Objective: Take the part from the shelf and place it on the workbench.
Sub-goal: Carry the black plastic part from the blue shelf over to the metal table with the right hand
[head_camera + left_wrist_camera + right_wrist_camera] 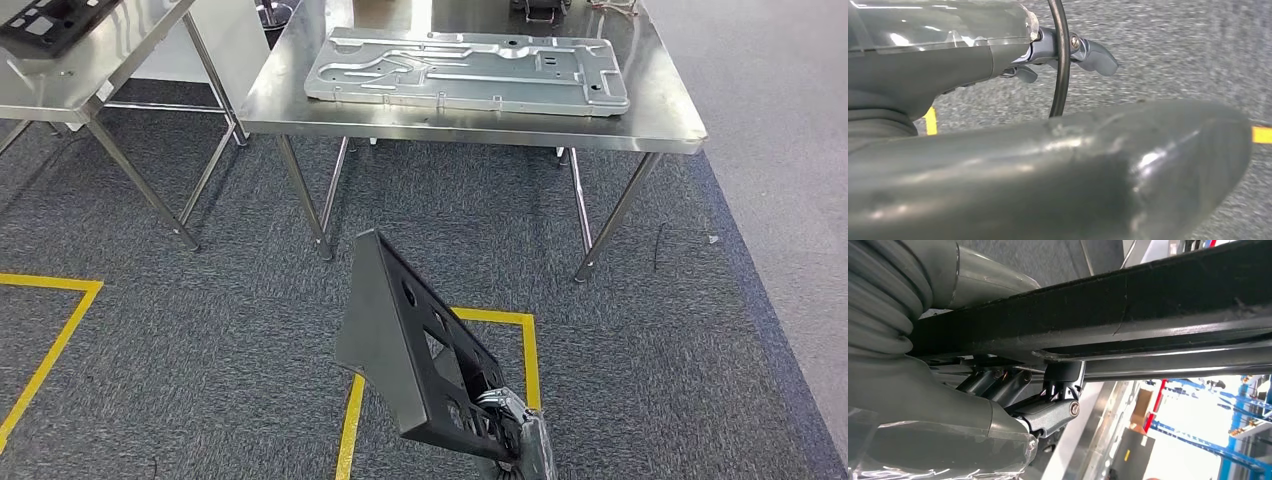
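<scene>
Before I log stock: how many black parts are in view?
2: one held by the right hand over the floor, one on the left table. Others may be hidden.

Black flat part (pixel 420 350) with cut-out holes, tilted on edge above grey carpet, gripped at lower end by right hand (pixel 510 425). Steel workbench (pixel 660 120) stands ahead, well apart, bearing grey stamped metal panel (pixel 470 70).

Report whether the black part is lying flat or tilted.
Tilted: the black part stands steeply on edge above the carpet, gripped at its lower end by the right hand.
</scene>
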